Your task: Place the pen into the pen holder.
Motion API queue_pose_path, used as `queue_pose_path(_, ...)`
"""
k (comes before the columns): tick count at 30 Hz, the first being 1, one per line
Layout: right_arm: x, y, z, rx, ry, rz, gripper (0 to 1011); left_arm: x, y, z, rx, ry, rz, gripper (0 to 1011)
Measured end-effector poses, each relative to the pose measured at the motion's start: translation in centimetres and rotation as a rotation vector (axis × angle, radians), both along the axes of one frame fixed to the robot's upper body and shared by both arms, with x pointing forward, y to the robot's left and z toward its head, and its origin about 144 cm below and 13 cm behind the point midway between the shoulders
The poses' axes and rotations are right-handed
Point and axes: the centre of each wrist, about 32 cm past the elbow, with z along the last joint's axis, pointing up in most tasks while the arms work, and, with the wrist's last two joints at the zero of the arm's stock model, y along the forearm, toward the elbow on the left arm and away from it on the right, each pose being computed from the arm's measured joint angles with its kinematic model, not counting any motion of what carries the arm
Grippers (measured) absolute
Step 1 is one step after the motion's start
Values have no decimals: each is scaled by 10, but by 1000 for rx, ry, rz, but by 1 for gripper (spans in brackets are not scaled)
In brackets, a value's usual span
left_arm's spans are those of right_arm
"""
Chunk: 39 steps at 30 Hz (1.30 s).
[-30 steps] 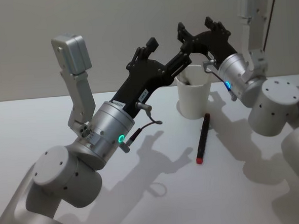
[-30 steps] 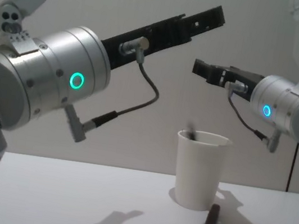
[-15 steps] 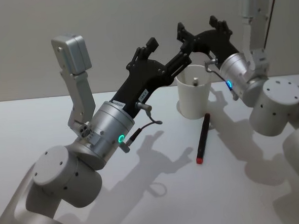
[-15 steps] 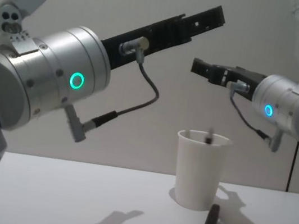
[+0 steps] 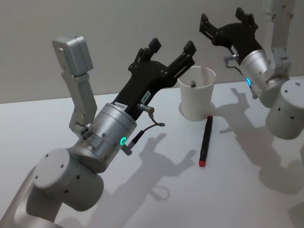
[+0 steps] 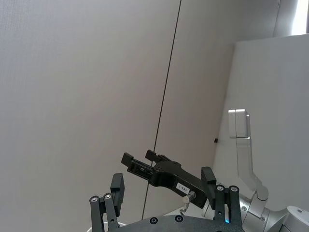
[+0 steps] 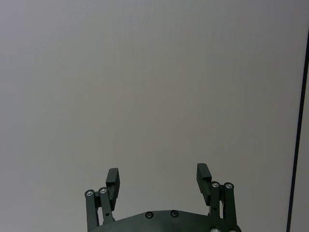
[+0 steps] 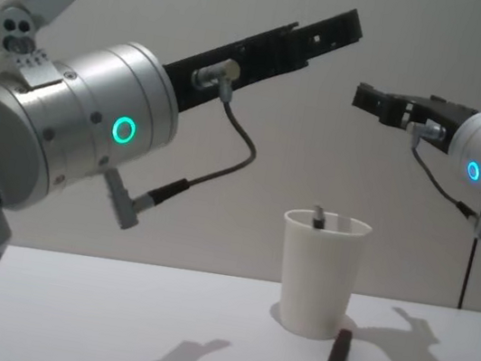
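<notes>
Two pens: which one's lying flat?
The black, red-tipped pen on the table beside the cup; the other pen stands inside the cup.

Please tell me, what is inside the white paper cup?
One dark pen stands inside the cup; just its top end shows at the rim. The cup's wall covers the rest and the bottom. The open right gripper hangs above, to its right.

A white surface [image 5: 34, 126] spans the lower frame. At upper right stands a pen holder [image 5: 197, 100]; a red-tipped pen [image 5: 206, 140] lies just below.
</notes>
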Motion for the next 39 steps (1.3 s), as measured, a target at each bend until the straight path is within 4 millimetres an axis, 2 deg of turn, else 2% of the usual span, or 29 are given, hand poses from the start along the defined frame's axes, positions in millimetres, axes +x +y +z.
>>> queue_pose_path(12, -12, -8, -10, -3, 11, 5, 1001, -2, 5, -6, 112, 8, 67, 1000)
queue_pose_path(29, -54, -33, -35, -26, 43, 23, 1001, -9, 20, -24, 416, -3, 260, 1000)
queue_pose_path(39, -80, -46, -45, -43, 60, 34, 1001, -12, 27, -32, 537, -26, 339, 1000)
